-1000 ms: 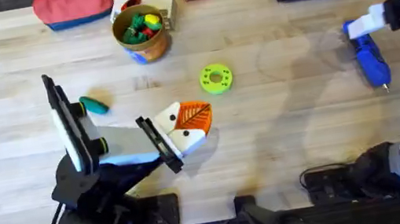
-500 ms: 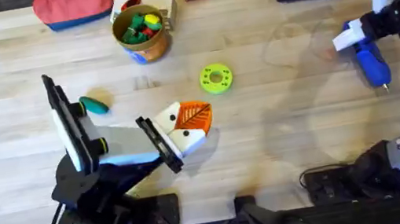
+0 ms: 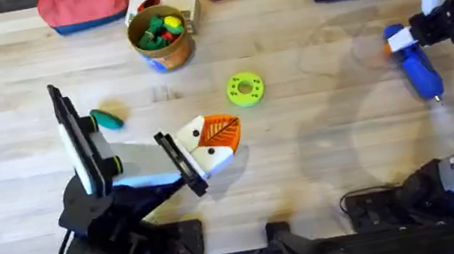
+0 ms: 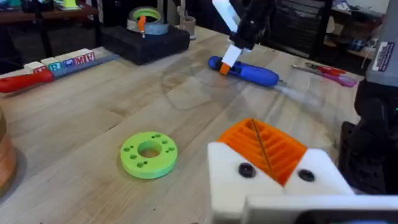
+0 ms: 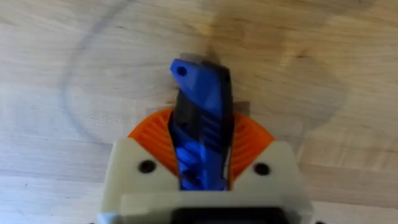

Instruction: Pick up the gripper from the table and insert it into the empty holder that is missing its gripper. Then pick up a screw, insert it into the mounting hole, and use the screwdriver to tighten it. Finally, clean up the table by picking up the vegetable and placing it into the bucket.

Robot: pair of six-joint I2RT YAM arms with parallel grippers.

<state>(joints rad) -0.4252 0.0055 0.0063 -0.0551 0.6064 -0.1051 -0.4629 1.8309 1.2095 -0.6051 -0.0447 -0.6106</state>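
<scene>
Our right end effector [image 5: 202,165] clamps the stiff, smooth screwdriver [image 3: 416,67] at its butt end; gripping mid-barrel would balance better.

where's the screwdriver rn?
Overhead view: the blue screwdriver lies on the table's far right side, its rear end between the right gripper fingers, well right of the green disc.

Screwdriver [image 5: 202,124] partly behind orange pads [image 5: 245,146]

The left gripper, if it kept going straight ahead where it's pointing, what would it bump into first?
Probably the green disc, slightly off to one side. The left gripper points across the table towards the blue screwdriver much farther on, though depth is hard to judge.
</scene>
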